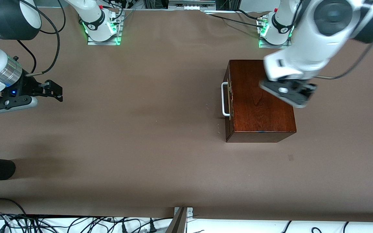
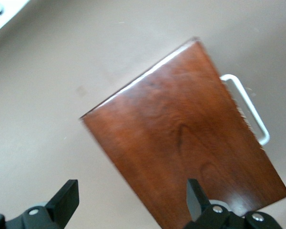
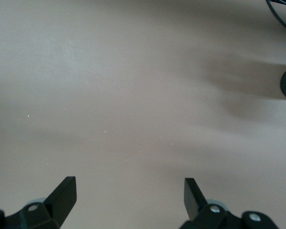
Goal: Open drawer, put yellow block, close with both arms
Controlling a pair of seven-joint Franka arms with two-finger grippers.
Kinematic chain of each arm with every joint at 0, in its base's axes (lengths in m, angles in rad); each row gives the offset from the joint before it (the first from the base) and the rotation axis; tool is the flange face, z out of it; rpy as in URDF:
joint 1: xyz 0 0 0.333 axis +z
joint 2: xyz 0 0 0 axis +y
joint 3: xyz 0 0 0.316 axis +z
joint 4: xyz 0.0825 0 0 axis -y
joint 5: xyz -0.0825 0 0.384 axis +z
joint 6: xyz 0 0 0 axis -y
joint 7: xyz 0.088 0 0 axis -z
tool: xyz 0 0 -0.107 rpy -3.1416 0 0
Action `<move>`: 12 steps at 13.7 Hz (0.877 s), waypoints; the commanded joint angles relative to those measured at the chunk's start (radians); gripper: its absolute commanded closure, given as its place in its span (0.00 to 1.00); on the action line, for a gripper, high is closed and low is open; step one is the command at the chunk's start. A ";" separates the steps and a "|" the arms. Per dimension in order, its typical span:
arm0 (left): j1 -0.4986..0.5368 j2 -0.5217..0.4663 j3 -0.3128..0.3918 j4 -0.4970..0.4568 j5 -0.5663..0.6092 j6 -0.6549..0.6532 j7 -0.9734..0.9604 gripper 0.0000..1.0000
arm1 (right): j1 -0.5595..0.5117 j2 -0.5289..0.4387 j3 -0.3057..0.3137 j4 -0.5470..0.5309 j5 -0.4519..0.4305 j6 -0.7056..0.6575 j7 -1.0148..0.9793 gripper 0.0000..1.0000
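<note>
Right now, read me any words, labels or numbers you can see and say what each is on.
"WANHEED", with smaller characters after it too small to read: white print on the black band of the right arm.
wooden box: no text.
table: no text.

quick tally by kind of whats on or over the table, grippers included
wooden box with drawer shut, white handle: 1
grippers: 2, left gripper open over the box, right gripper open over bare table
yellow blocks: 0 in view
total: 3

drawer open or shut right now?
Shut. The drawer front sits flush with the wooden box; only its white handle protrudes, no pale interior showing.
</note>
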 commanded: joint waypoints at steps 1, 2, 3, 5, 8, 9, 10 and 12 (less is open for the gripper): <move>0.059 -0.078 0.066 -0.010 -0.098 -0.018 -0.118 0.00 | -0.001 -0.005 0.005 0.010 -0.002 -0.037 0.018 0.00; 0.071 -0.121 0.101 -0.055 -0.161 -0.011 -0.184 0.00 | -0.001 -0.005 0.005 0.010 -0.002 -0.045 0.020 0.00; 0.070 -0.156 0.149 -0.092 -0.186 0.017 -0.245 0.00 | -0.002 -0.005 0.005 0.010 0.000 -0.046 0.020 0.00; 0.068 -0.213 0.229 -0.181 -0.244 0.067 -0.279 0.00 | -0.002 -0.005 0.005 0.010 0.000 -0.046 0.020 0.00; 0.065 -0.294 0.257 -0.361 -0.263 0.208 -0.276 0.00 | -0.002 -0.005 0.005 0.009 0.000 -0.048 0.020 0.00; 0.062 -0.295 0.257 -0.361 -0.255 0.204 -0.276 0.00 | -0.002 -0.005 0.005 0.010 0.000 -0.048 0.020 0.00; 0.057 -0.295 0.257 -0.361 -0.255 0.195 -0.276 0.00 | -0.002 -0.005 0.005 0.009 0.000 -0.048 0.020 0.00; 0.056 -0.288 0.261 -0.357 -0.254 0.187 -0.275 0.00 | -0.002 -0.005 0.005 0.010 0.000 -0.049 0.020 0.00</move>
